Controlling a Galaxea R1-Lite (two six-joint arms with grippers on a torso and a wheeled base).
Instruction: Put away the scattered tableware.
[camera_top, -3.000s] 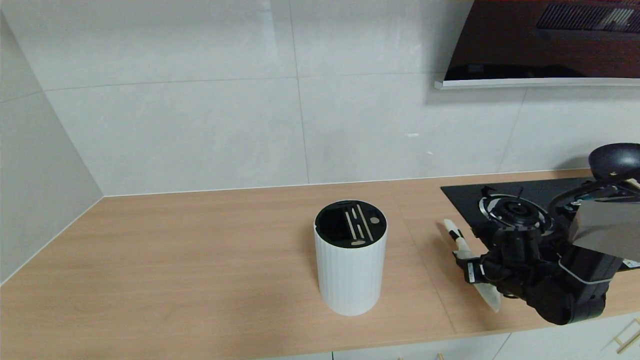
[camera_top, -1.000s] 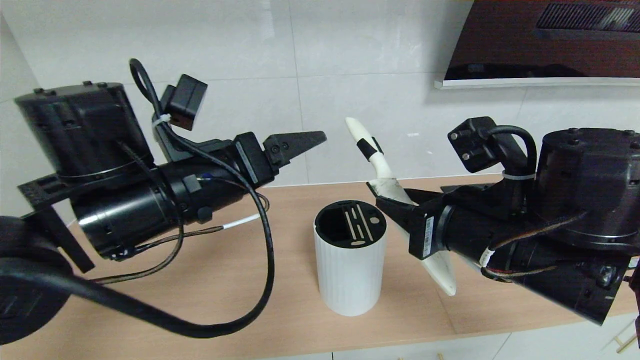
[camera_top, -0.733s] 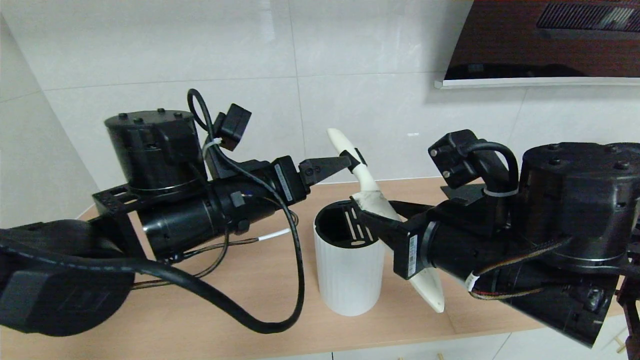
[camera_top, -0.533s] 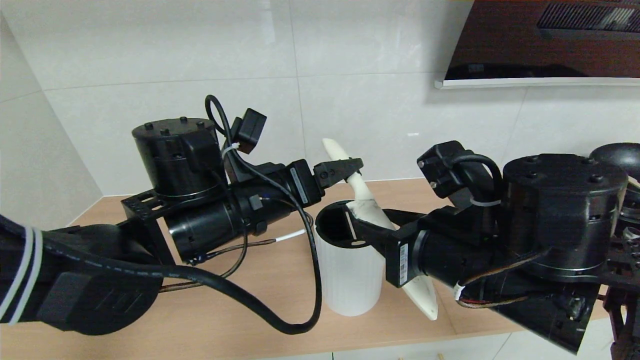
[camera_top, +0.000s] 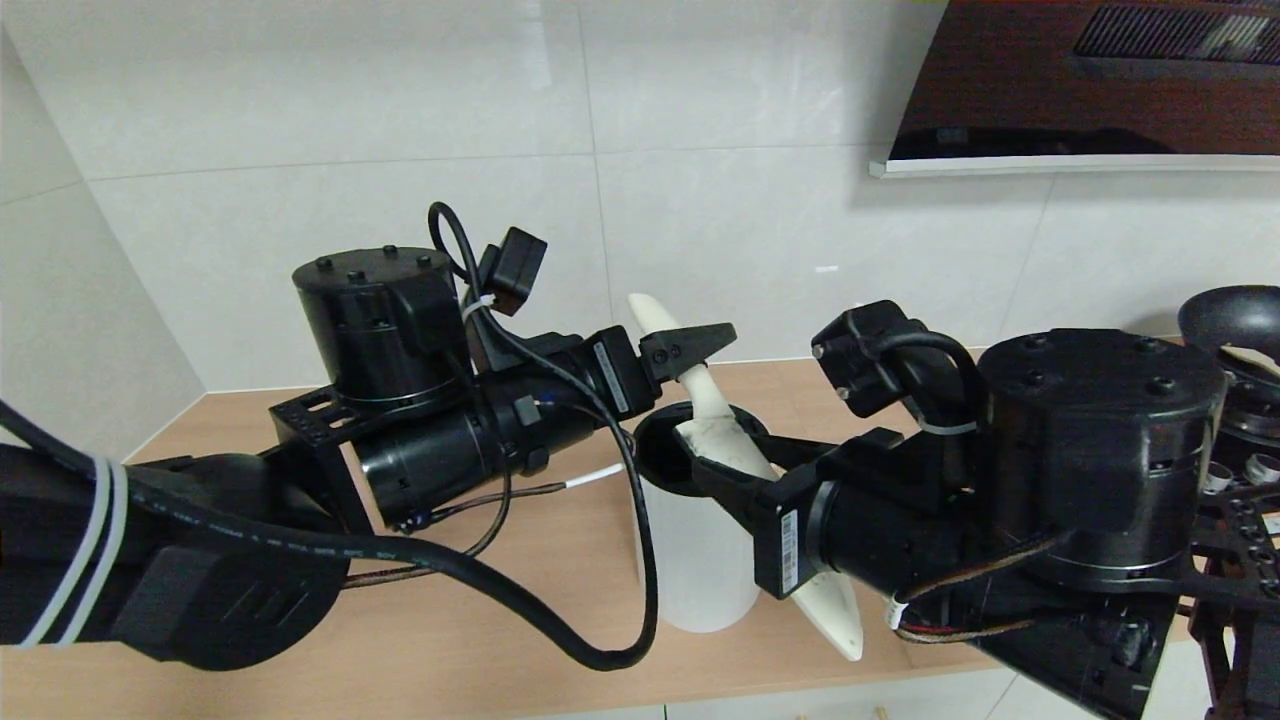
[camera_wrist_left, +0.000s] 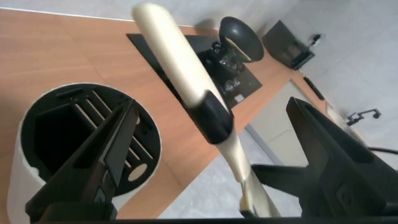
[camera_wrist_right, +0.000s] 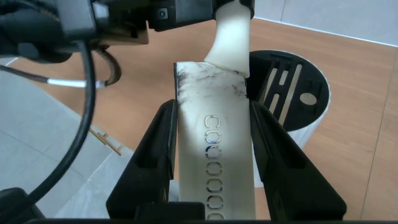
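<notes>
1. Worktop (camera_top: 430, 660) of pale wood runs from the tiled corner on the robot's left to a black hob (camera_wrist_left: 245, 84) on its right, where a dark pan (camera_top: 1230, 315) sits. Bare wood lies left of the white holder (camera_top: 690, 560) and between it and the front edge.
2. The holder stands upright near the middle of the worktop, its black slotted top (camera_wrist_right: 292, 87) facing up.
3. The white knife (camera_top: 715, 435) is off the worktop, in the air over the holder's right side. The right hand (camera_top: 745, 465) clamps it by the blade, one finger pressed against each long edge near the handle end.
4. The left hand (camera_wrist_left: 211, 106) is spread wide around the handle at its black band, a finger on either side. The left wrist view shows a gap between each finger and the handle.
5. The knife's long axis is steeply tilted. The rounded handle end points up toward the wall and the robot's left. The tip points down toward the front edge, ending low beside the holder's right flank in the head view.
</notes>
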